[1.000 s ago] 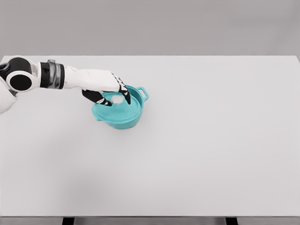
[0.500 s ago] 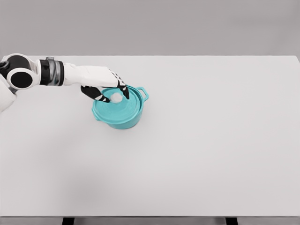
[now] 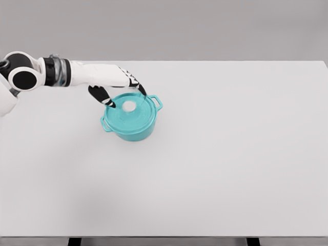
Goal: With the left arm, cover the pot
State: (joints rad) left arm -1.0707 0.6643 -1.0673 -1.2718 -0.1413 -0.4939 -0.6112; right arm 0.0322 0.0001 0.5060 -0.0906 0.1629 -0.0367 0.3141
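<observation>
A teal pot (image 3: 132, 129) with two side handles stands on the white table (image 3: 230, 154), left of the middle. Its teal lid (image 3: 134, 116) with a pale round knob (image 3: 129, 106) lies flat on the pot's rim. My left hand (image 3: 124, 96) hovers just above and behind the knob, its black-tipped fingers spread and holding nothing. The left arm reaches in from the far left edge.
My left hand has let go of the lid's knob and risen up and back. The lid now lies level on the pot; one second ago it was tilted.
</observation>
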